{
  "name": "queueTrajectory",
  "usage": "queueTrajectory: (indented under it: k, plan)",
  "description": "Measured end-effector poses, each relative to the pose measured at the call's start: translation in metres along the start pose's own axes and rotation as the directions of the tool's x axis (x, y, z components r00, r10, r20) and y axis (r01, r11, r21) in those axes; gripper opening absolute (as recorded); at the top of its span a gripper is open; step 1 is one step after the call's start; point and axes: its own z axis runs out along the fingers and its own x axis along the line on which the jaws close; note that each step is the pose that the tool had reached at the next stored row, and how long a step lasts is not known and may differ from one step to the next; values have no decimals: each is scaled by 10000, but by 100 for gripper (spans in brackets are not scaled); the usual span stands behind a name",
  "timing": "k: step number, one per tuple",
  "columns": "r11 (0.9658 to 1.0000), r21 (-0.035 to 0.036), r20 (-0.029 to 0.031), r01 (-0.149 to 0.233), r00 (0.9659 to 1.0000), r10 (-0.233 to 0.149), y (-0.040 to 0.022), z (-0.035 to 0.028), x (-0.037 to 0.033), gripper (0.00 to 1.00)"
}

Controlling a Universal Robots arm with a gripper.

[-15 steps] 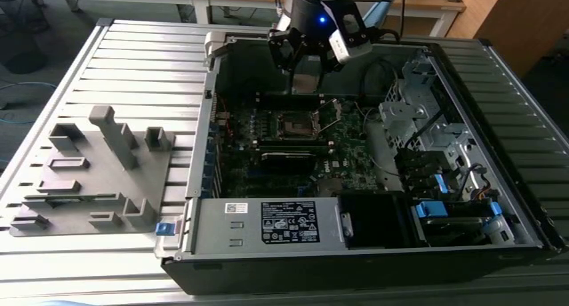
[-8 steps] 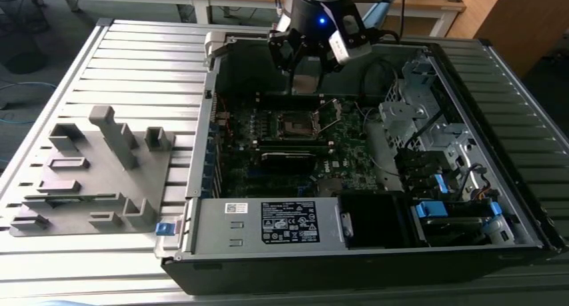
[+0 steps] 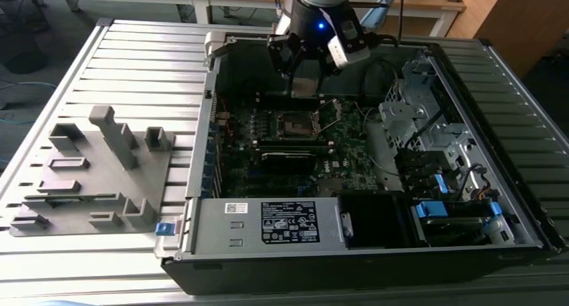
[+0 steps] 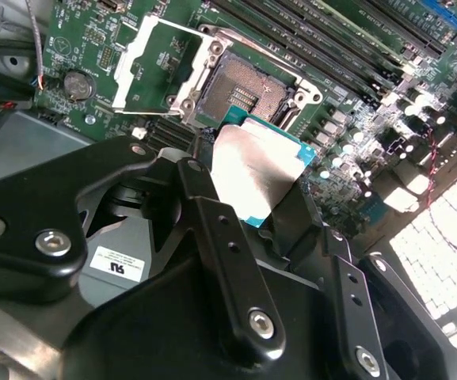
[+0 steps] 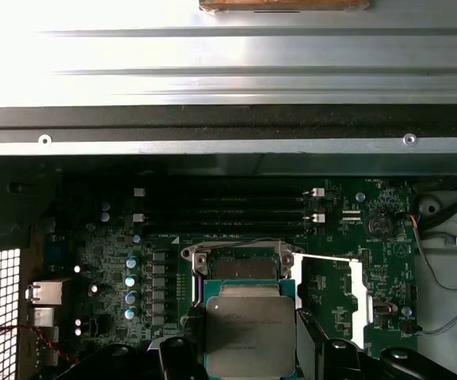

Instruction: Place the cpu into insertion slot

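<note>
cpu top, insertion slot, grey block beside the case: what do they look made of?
cpu: metal lid, dull silver-grey, matte with soft glare; teal-green board edge under it.
insertion slot: dark centre, likely plastic; silvery metal frame with sharp highlights.
grey block: uniform matte grey, probably plastic, though the look alone can't confirm it.

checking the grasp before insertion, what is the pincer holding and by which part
The pincer holds the cpu by two opposite side edges, hovering close to the open insertion slot.
</note>
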Motion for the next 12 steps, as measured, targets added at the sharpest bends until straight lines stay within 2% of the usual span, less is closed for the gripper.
queueTrajectory:
  k: [7,12]
  plan:
    - [10000,-1,0,0,10000,0,0,4,0,54]
    - [10000,-2,1,0,10000,0,-3,40,0,54]
